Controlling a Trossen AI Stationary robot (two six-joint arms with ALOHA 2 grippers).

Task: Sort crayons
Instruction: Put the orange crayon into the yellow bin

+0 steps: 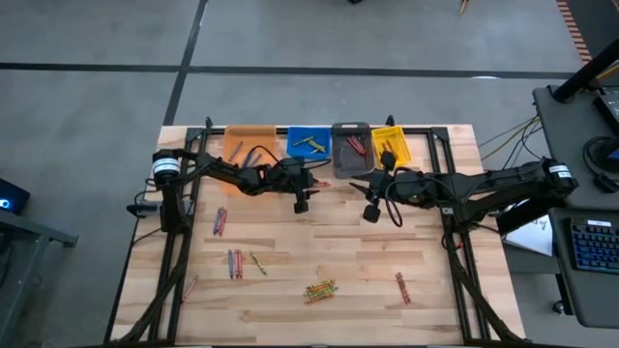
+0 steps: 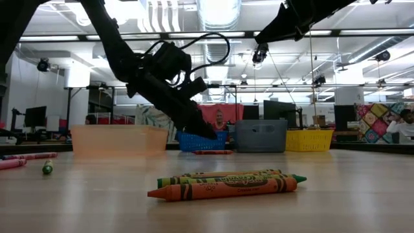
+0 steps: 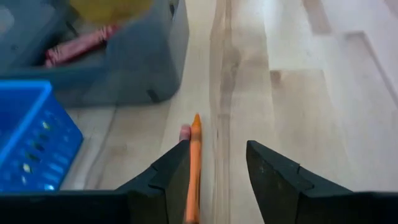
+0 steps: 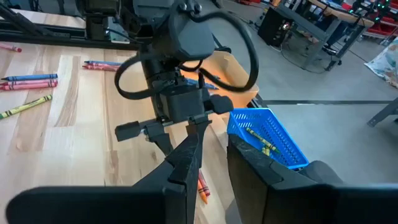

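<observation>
Closest to the low camera lie an orange crayon [image 2: 223, 188] and a few green ones, touching each other, well apart from both arms.

Left gripper [image 3: 217, 152] is down at the table, just in front of the blue bin [image 3: 31, 137] and grey bin [image 3: 124, 68]. Its fingers stand clearly apart and hold nothing. A 2nd orange crayon [image 3: 194, 155] lies on the wood along the inner face of one finger, w/ a red crayon [image 3: 185, 132] just beside it, partly hidden by that finger.

Right gripper [image 4: 214, 140] hovers near, in front of the yellow bin [image 1: 389, 145]. Its fingers are parted a little, nothing between them.

Step in hand, I think: take this orange crayon. To do it well:
- shift the gripper sideways so the crayon is in the middle of the gap, not against one finger;
- keep the red one outside, otherwise 2 colours go together;
- close along the crayon's middle, so it does not swing;
- lift straight, then go to the yellow bin [image 1: 250, 135], probably the right place.

More crayons [image 1: 235, 263] wait on the near part of the table.
</observation>
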